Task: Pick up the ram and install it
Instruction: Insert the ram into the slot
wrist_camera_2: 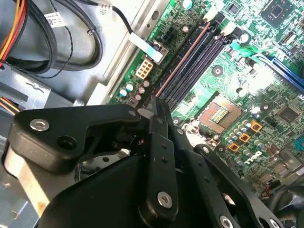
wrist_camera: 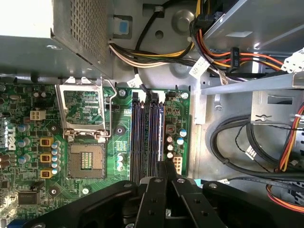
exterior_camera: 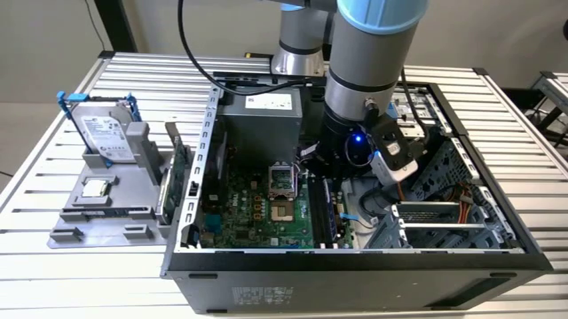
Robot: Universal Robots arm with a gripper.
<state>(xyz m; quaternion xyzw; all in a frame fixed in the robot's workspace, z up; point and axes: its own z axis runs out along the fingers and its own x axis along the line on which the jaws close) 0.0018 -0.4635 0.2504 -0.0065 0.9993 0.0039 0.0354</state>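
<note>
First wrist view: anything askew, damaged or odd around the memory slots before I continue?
Nothing looks damaged. The memory slots run straight and parallel, with the claw over their end. One oddity beside them: the CPU socket is bare, its cover flipped open.

I operate in a robotics lab or test workshop arranged for computer assembly. My workstation is a ribbed aluminium-profile table (exterior_camera: 80, 266), a bench type typical of automation cells. An open desktop computer case (exterior_camera: 355, 276) lies flat on it, exposing the green motherboard (exterior_camera: 257, 212), the empty CPU socket (wrist_camera: 85, 161) and the black memory slots (wrist_camera: 145, 137). Beside the case, at the exterior view's left, a grey fixture tray (exterior_camera: 98, 226) presents loose parts, including a hard drive (exterior_camera: 105, 136) standing upright. Bundled power cables (wrist_camera: 237, 59) run inside the chassis.
</note>
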